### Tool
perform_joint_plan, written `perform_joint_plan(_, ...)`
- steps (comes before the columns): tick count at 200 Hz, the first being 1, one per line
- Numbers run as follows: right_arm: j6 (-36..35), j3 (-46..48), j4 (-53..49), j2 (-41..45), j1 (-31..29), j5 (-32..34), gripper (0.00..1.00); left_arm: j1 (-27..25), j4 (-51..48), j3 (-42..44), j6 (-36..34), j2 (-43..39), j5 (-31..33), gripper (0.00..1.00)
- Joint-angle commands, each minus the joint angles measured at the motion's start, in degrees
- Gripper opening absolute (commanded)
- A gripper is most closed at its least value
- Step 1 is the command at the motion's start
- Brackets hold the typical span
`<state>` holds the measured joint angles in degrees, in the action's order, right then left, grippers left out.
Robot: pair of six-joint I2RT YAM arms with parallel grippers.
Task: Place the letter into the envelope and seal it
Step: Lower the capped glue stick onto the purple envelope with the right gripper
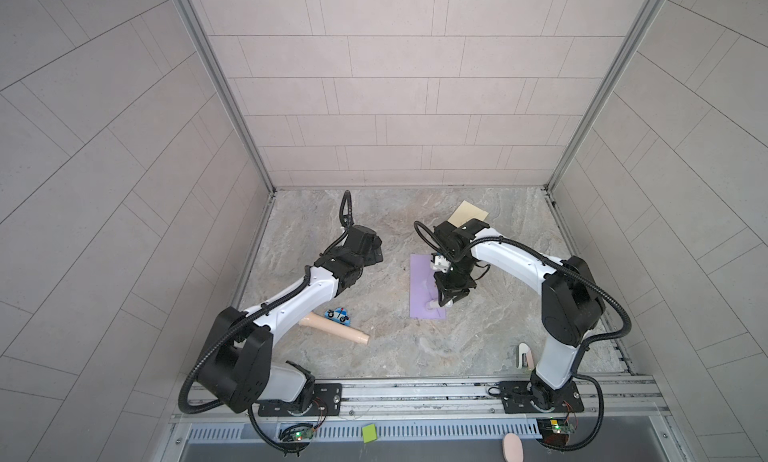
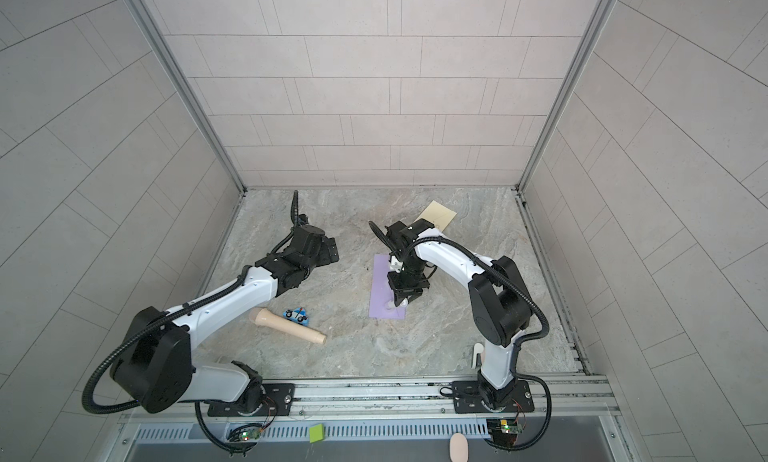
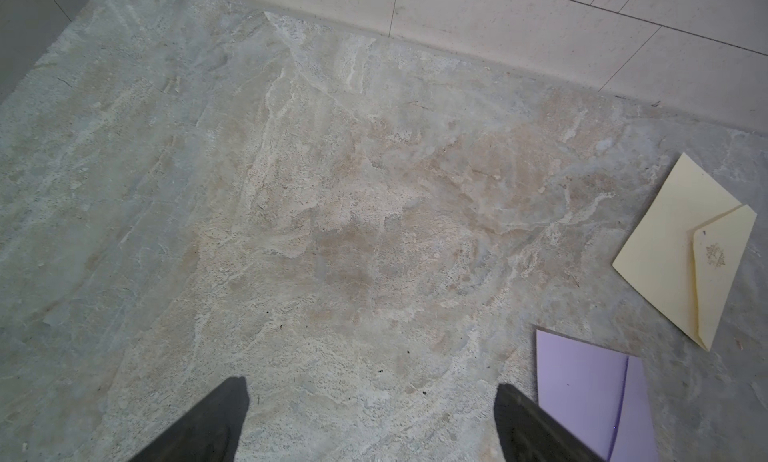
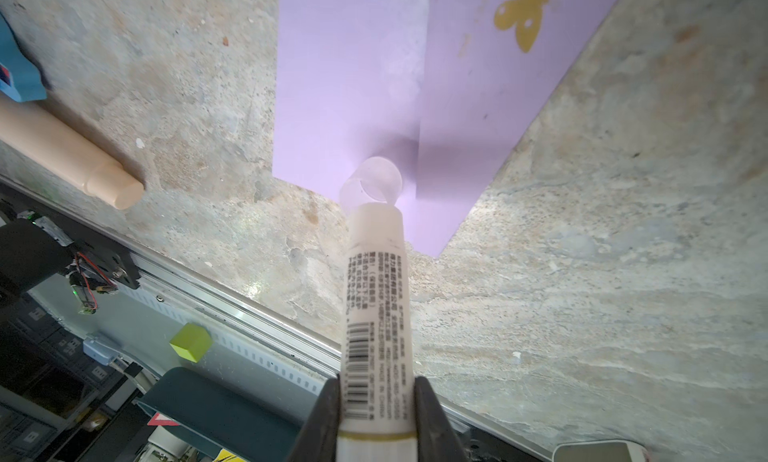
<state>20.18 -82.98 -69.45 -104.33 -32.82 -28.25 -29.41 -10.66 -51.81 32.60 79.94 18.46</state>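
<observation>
1. Sealing looks under way: the right end effector (image 4: 376,401) is clamped on a glue stick (image 4: 376,297), its clear end meeting the purple envelope (image 4: 349,85) lying flat on the tabletop (image 1: 374,356) just ahead.
2. No letter shows; possibly it is already inside, leaving the flap to be stuck down.
3. The right arm (image 1: 511,256) bends steeply down over the envelope; the left end effector (image 3: 371,384) hangs aside, spread wide and empty.
</observation>
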Motion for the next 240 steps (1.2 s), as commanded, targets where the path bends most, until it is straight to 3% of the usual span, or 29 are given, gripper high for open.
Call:
perform_joint_plan(1,-1.51,-2.2,-3.74,-1.44,-1.19,1.28,0.0,0.07,0.07,-0.31,0.73,-0.04,-0.02,1.0)
perform_joint_plan(60,-1.66,-7.01,-5.52,-2.19,-2.91,3.21,0.0,0.06,0.69,0.13,-0.59,-0.33,-0.29,1.0)
perform_joint_plan(240,-1.25,-3.77,-4.55,-2.98,-3.83,5.33,0.0,0.05,2.31,0.51,-1.84,-0.31,-4.34,0.99)
